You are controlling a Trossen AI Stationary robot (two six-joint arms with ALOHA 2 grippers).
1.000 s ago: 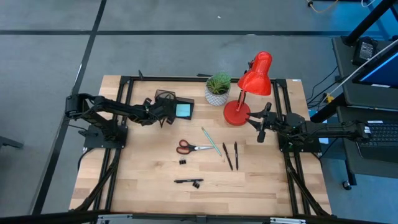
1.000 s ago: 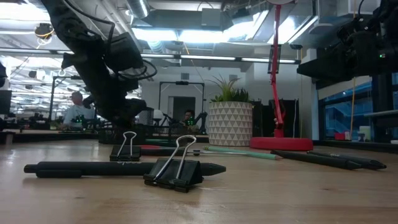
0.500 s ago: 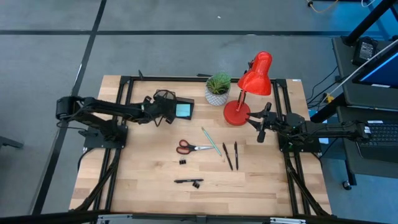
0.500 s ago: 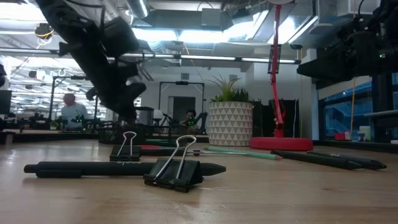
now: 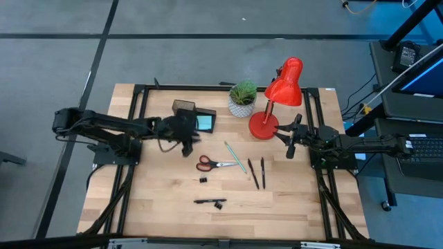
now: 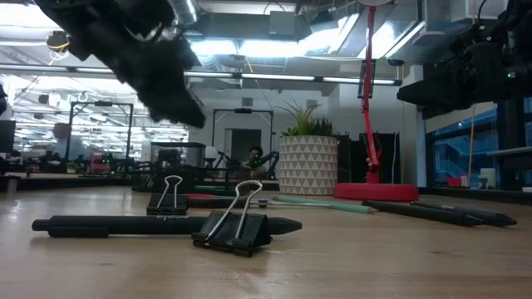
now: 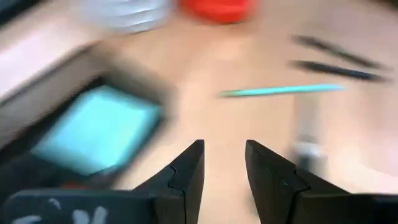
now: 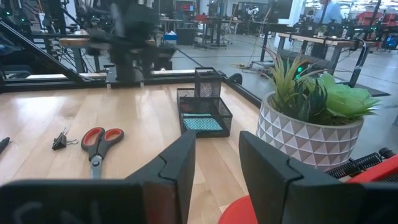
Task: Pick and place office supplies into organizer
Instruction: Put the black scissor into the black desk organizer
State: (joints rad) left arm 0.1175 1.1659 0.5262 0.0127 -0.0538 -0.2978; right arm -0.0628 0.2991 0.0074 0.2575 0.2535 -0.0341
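the left end effector (image 5: 185,146), empty with fingers narrowly parted, may nudge the red-handled scissors (image 5: 212,164) askew descending.

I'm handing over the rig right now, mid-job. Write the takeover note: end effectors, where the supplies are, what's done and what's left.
Left end effector: open, empty, above the table between the organizer and the scissors.
Right end effector: open, empty, waiting beside the lamp base.
Done: the light-blue notepad lies in the organizer.
Left on the table: scissors, teal pencil, two black pens right of it, a small binder clip, and a third pen with a second clip at the front.
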